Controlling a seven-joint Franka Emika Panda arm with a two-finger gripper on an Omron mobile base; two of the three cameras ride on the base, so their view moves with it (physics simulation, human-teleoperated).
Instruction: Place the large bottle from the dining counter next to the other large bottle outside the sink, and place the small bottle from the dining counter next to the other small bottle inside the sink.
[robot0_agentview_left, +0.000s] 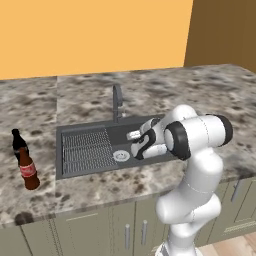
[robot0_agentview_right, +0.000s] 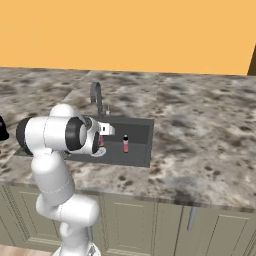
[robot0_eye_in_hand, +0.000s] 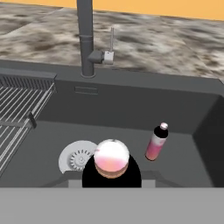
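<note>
My gripper (robot0_agentview_left: 138, 145) hangs low in the sink (robot0_agentview_left: 67, 135), shut on a small pink bottle (robot0_eye_in_hand: 112, 158) that the hand view shows from above. To its right in that view, the other small bottle (robot0_eye_in_hand: 156, 142) stands upright on the basin floor, apart from the held one; it is also in the right base view (robot0_agentview_right: 125, 144). Left of the sink, the large brown red-labelled bottle (robot0_agentview_left: 29, 172) stands on the stone countertop (robot0_agentview_left: 200, 90), close in front of the near-black large bottle (robot0_agentview_left: 18, 144). I cannot tell whether this countertop is the dining counter.
The grey faucet (robot0_eye_in_hand: 86, 39) rises behind the basin. The round drain (robot0_eye_in_hand: 78, 159) lies just left of the held bottle, and the ribbed drainboard (robot0_agentview_left: 87, 150) fills the sink's left half. Sage-green cabinet fronts (robot0_agentview_left: 100, 230) run below the counter edge.
</note>
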